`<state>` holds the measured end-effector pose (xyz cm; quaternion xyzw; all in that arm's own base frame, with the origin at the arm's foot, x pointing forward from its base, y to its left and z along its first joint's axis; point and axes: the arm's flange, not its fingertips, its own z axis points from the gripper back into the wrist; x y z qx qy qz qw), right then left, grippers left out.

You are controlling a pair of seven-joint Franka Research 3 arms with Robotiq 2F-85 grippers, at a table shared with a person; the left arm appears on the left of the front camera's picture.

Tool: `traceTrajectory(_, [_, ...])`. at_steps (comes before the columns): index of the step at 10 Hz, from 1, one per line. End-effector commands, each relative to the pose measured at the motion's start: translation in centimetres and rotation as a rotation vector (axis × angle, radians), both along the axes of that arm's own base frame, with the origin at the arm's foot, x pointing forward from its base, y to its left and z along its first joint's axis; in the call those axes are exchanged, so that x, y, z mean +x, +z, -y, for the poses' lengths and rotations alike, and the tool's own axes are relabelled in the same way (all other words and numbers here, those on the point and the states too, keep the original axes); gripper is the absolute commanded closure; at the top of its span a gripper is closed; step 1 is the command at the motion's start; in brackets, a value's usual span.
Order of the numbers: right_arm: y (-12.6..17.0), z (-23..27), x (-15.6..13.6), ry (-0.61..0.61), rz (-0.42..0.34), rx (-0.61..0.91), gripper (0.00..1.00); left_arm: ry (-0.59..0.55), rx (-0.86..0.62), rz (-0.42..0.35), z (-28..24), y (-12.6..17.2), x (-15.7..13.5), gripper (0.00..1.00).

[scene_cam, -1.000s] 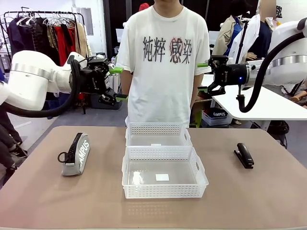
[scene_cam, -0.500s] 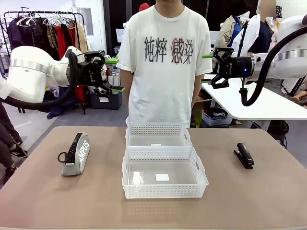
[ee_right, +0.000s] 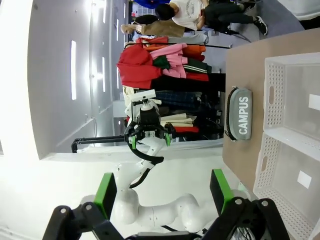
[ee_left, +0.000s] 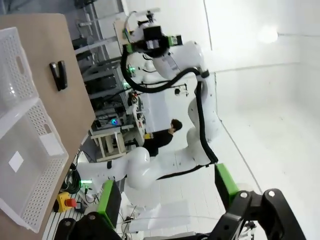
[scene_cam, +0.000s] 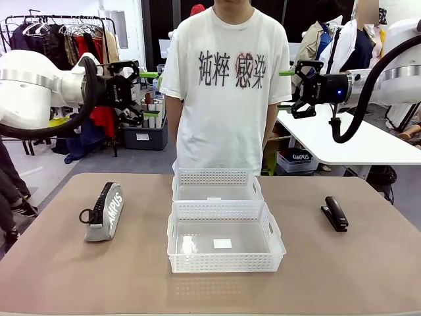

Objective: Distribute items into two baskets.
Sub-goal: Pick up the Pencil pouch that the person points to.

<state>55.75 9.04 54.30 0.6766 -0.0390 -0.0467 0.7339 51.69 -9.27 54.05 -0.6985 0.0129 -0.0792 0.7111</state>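
Since a second ago, finds both arms lifted: left pincer (scene_cam: 151,94) now higher and drawn back toward the upper left of the front view, right pincer (scene_cam: 287,91) raised a little toward the upper right. Shows each pincer with jaws spread wide and nothing between the green pads, well above the table (scene_cam: 59,276), on either side of the person (scene_cam: 223,99) standing at the far edge. Confirms as much from the wrists: left pincer (ee_left: 167,192) and right pincer (ee_right: 161,192) agape at the bottom of their frames, gripping nothing. Leaves the task's things unmoved. Places the grey pouch (scene_cam: 105,212), lettered CAMPUS, at centre left of the front view, lying on the table apart from the baskets, black zip toward the left edge. Picks up the pouch (ee_right: 240,114) again at centre right of the right wrist view. Places the black stapler (scene_cam: 335,213) at centre right of the front view, flat on the table and well apart from the baskets. Catches the stapler (ee_left: 59,75) also at upper left of the left wrist view. Sets the two white baskets in the middle of the front view, touching end to end: near basket (scene_cam: 223,262) in front, far basket (scene_cam: 214,176) just behind it, toward the person, with pouch and stapler both outside them.
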Motion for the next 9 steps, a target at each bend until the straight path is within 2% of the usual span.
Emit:
traceTrajectory(1, [1.0, 0.4, 0.1, 0.035, -0.027, -0.022, 0.00, 0.055, 0.004, -0.038, 0.6, 0.2, -0.8, 0.00])
traceTrajectory(3, [1.0, 0.8, 0.2, 0.059, -0.018, -0.028, 0.00, 0.125, 0.022, -0.040, 0.1, 0.8, -1.1, 0.00])
traceTrajectory(6, [0.3, 1.3, 0.4, 0.097, -0.039, -0.018, 0.00, 0.118, -0.021, -0.001, 0.0, 1.1, -1.9, 0.00])
traceTrajectory(7, [0.0, 1.4, 0.5, 0.106, -0.025, -0.028, 0.00, 0.109, 0.027, -0.017, -0.3, 0.8, -0.7, 0.00])
traceTrajectory(9, [-0.2, 0.7, -0.4, 0.072, -0.006, -0.022, 0.00, 0.109, 0.027, -0.017, -0.3, 0.8, -0.7, 0.00])
